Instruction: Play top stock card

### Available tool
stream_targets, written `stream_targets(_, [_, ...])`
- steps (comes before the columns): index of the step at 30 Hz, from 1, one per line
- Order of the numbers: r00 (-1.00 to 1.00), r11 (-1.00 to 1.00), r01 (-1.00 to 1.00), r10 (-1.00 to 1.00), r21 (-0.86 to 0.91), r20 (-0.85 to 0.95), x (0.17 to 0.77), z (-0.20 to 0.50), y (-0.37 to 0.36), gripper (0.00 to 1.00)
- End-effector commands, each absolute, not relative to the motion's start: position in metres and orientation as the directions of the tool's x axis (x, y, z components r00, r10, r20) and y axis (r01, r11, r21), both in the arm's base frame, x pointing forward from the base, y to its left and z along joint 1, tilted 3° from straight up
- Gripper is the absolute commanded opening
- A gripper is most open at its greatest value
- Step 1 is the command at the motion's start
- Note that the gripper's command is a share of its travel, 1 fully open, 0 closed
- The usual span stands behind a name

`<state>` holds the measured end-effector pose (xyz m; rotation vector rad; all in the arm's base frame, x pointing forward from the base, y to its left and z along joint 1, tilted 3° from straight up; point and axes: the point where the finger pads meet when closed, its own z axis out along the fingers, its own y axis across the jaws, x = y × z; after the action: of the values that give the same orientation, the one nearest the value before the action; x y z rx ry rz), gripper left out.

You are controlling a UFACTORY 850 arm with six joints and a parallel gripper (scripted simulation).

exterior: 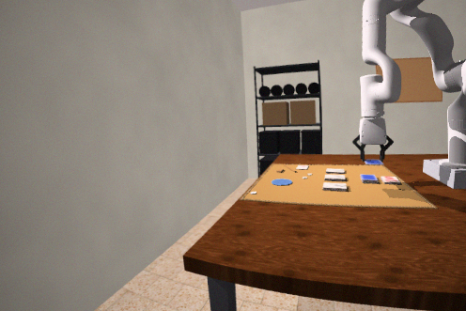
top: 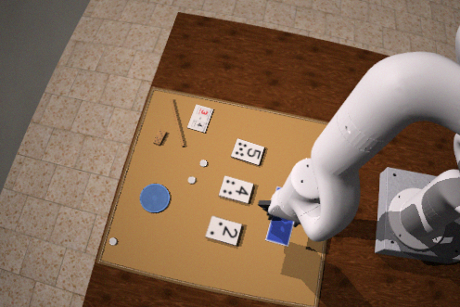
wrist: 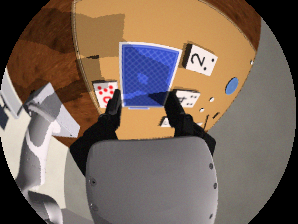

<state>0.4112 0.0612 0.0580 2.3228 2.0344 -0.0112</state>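
My gripper (top: 278,214) is shut on a blue-backed card (top: 279,231) and holds it flat and face down, above the near right part of the tan card cloth (top: 185,203). In the wrist view the card (wrist: 148,75) sits between the two fingertips. In the exterior view the gripper (exterior: 373,155) holds the card (exterior: 373,162) above the cloth. The blue stock (exterior: 369,178) and the red waste card (exterior: 390,179) lie below; the arm hides them in the top view. Three piles show a black 5 (top: 249,151), a black 4 (top: 236,189) and a black 2 (top: 224,230).
A red 3 card (top: 200,118), a thin stick (top: 178,127) and a cork block (top: 159,137) lie at the cloth's far left. A blue disc (top: 155,198) and three white pegs (top: 203,162) (top: 191,179) (top: 112,241) lie on the left. The arm's grey base (top: 408,212) stands at the right.
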Motion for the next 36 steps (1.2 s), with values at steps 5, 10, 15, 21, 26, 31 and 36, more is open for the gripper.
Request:
stream_targets(5, [0.132, -0.131, 0.991, 0.99, 0.037, -0.042, 0.412, 0.0584, 0.0615, 0.65])
stream_targets(10, [0.132, -0.131, 0.991, 0.99, 0.035, -0.046, 0.4117, 0.0583, 0.0618, 0.65])
stream_targets(15, [0.133, -0.131, 0.991, 0.99, 0.033, -0.055, 0.4112, 0.0582, 0.0622, 0.65])
stream_targets(21, [0.133, -0.131, 0.991, 0.988, 0.03, -0.078, 0.4106, 0.058, 0.0629, 0.65])
stream_targets(26, [0.134, -0.131, 0.991, 0.985, 0.031, -0.108, 0.411, 0.058, 0.0632, 0.65])
stream_targets(31, [0.135, -0.131, 0.991, 0.982, 0.036, -0.13, 0.412, 0.0582, 0.0632, 0.65])
stream_targets(36, [0.136, -0.131, 0.991, 0.968, 0.035, -0.213, 0.4121, 0.0578, 0.0647, 0.65])
